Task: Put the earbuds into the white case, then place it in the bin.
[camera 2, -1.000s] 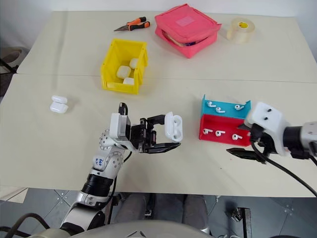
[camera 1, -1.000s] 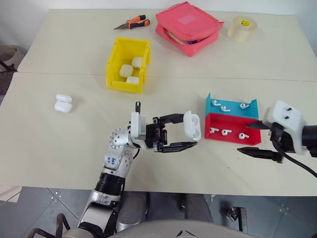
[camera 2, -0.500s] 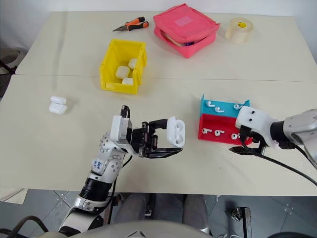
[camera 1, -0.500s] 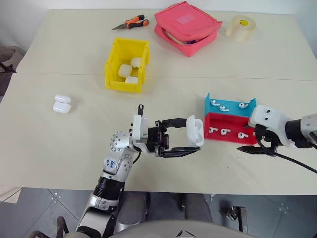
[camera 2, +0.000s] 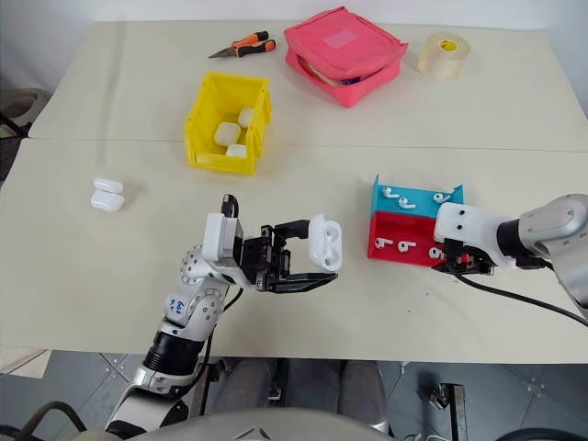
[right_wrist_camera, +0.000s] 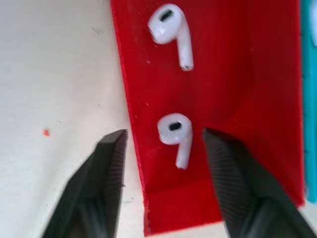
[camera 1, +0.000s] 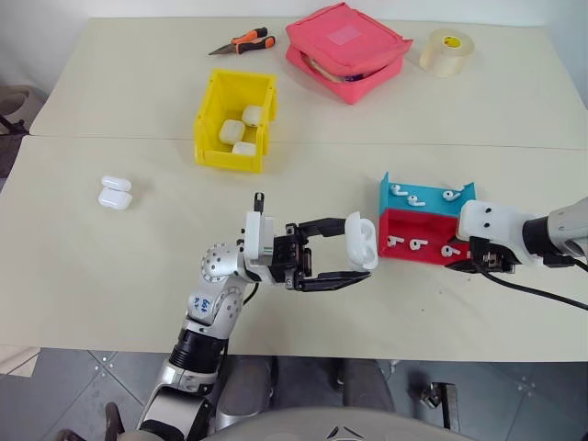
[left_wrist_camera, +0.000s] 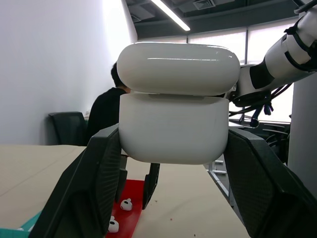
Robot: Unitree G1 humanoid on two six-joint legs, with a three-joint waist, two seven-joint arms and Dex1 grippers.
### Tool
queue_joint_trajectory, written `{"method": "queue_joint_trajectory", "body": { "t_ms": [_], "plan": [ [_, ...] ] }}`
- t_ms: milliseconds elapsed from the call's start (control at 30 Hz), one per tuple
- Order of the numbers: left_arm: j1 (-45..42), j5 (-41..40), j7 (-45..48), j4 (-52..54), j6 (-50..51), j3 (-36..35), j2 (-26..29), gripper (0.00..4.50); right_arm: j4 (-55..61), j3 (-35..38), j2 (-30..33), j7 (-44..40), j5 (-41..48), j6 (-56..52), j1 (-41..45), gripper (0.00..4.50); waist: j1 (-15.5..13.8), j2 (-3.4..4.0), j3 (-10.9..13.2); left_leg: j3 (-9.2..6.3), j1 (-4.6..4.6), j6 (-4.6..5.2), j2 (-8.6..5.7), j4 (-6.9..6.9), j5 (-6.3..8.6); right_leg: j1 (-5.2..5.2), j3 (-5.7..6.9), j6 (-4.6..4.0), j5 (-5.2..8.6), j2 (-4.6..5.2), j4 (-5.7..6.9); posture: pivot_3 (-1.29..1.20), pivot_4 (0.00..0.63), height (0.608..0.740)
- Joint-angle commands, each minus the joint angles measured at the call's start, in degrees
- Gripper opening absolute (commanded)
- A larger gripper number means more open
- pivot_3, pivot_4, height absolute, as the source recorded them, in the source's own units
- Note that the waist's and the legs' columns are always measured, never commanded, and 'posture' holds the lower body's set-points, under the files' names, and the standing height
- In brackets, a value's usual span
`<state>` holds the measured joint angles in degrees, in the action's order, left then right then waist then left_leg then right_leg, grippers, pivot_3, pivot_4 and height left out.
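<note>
Near the front edge of the beige table [camera 1: 110, 266], the left gripper [camera 1: 354, 260] pinches a small glossy white rounded charging case [camera 1: 360, 241] between its two black fingers, holding it above the tabletop with its lid seam showing. To the right, the right gripper [right_wrist_camera: 163, 148] has its jaws spread around one tiny white stemmed earbud [right_wrist_camera: 176, 134] lying in the small red plastic tray [camera 1: 424, 237]; one finger is outside the tray's edge, and neither touches the earbud. A small blue tray [camera 1: 427, 196] with more earbuds sits just behind the red one. On the left lies one more white case [camera 1: 116, 193]. Farther back stands the bright yellow rectangular plastic bin [camera 1: 235, 119], with three cases in it.
</note>
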<state>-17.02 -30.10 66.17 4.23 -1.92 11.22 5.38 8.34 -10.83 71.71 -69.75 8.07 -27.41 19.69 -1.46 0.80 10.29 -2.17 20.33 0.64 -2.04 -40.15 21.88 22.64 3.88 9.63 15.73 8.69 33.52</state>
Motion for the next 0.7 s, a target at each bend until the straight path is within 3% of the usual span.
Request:
{"method": "queue_joint_trajectory", "body": {
  "t_ms": [33,633,700],
  "plan": [
    [0.33,-1.66,-0.17,2.83,-0.09,0.22,-0.04,2.77,-0.29,0.64,-0.7,-0.58,-1.5,1.73,0.78,2.61,0.0,0.0,0.0,0.0,0.0,0.0,0.0,0.0,0.0,0.0,0.0,0.0,0.0,0.0,0.0,0.0,0.15,0.74],
    [0.18,-1.56,0.07,2.31,-0.05,0.15,0.1,2.77,-4.65,0.18,-4.03,-3.83,-6.83,8.31,2.86,2.61,0.03,0.0,0.0,0.01,0.0,0.0,0.01,0.0,0.0,0.0,0.0,0.01,0.0,0.0,0.0,0.0,0.15,0.74],
    [0.2,-1.49,0.01,2.3,-0.13,0.13,0.09,2.77,-4.66,0.3,-4.21,-4.18,-7.04,8.36,2.64,2.1,0.04,0.0,0.0,0.01,0.0,0.0,0.0,0.0,0.0,0.0,0.0,0.0,0.0,0.0,0.0,0.0,0.15,0.74]
  ]
}}
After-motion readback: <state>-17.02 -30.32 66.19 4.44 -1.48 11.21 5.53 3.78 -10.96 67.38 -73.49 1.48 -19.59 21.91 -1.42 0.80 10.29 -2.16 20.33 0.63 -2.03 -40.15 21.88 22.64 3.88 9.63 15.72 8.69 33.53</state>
